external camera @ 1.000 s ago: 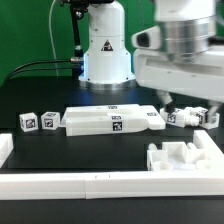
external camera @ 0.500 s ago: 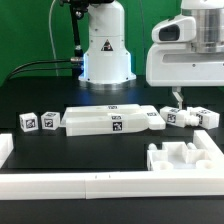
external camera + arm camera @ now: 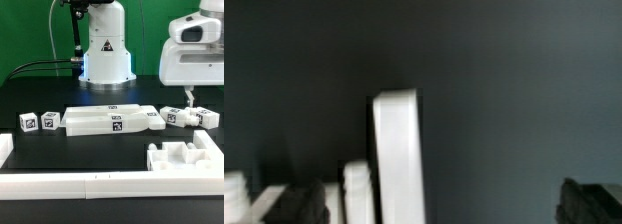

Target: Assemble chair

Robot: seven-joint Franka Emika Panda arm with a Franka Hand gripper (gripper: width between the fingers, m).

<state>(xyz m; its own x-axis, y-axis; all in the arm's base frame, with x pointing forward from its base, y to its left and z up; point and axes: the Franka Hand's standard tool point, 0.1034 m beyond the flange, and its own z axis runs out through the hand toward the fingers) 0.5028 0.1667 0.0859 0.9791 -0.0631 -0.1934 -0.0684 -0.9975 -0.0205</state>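
Blurred, edge-cropped white piece [image 3: 397,165]

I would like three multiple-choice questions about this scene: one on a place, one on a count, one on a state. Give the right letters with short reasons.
1. Where does the notched white plastic block lie?
A. beside the front white rail, at the exterior view's right
B. at the exterior view's far left
C. in the air

2. How many small white tagged cubes lie at the exterior view's left of the long flat white slab?
A. one
B. two
C. four

3. The gripper is:
A. shut on a cube
B. open, holding nothing
C. pressing on the slab

Answers:
1 A, the block sits just behind the rail.
2 B, two cubes stand side by side.
3 B, the gripper hangs above the parts and grips nothing.
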